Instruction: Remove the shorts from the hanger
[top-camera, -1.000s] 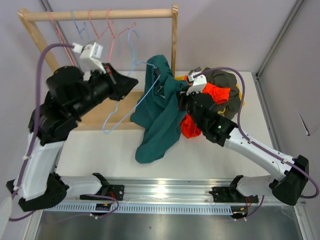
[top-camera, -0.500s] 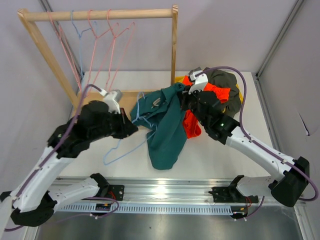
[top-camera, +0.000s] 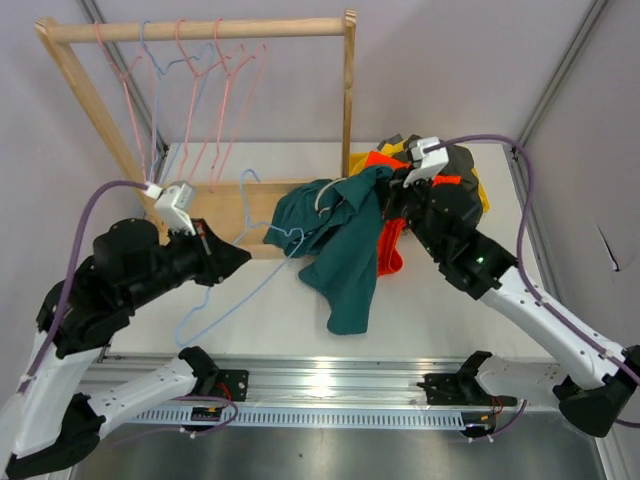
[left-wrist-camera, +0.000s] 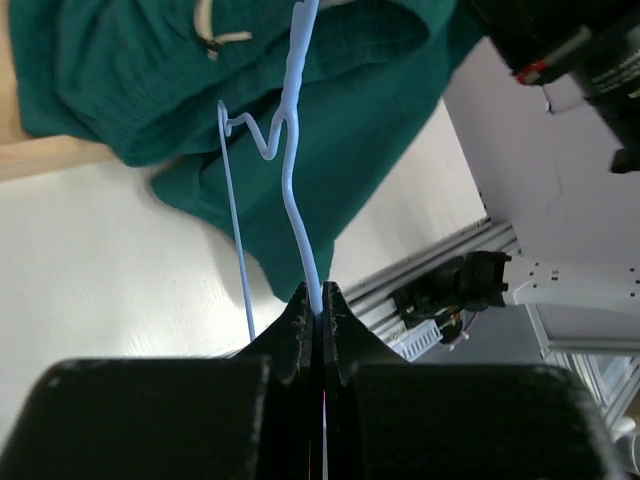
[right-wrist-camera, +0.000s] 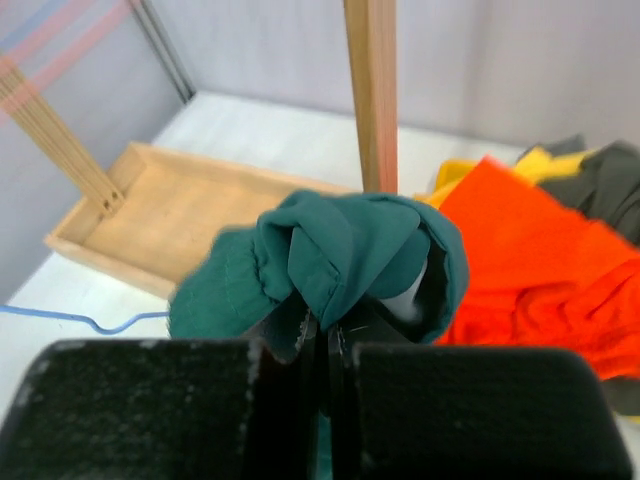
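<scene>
The dark teal shorts (top-camera: 345, 245) hang in the middle of the table, now off the light blue hanger (top-camera: 235, 290). My left gripper (top-camera: 243, 258) is shut on the hanger's wire (left-wrist-camera: 300, 180), left of the shorts (left-wrist-camera: 300, 90). My right gripper (top-camera: 385, 190) is shut on a fold of the teal shorts (right-wrist-camera: 350, 250) and holds it up. The orange shorts (top-camera: 392, 245), the dark olive shorts (top-camera: 462, 165) and a bit of the yellow shorts (top-camera: 483, 195) lie piled under my right arm. The grey shorts are hidden.
A wooden rack (top-camera: 200, 30) stands at the back left with several empty pink and blue hangers (top-camera: 215, 100) on its rod. Its upright post (top-camera: 349, 90) stands just behind the shorts. Its wooden base tray (right-wrist-camera: 150, 210) lies on the table.
My left gripper has pulled the hanger down, left and towards the near edge. My right gripper has moved right and back with the teal shorts, moving them away from the hanger.
</scene>
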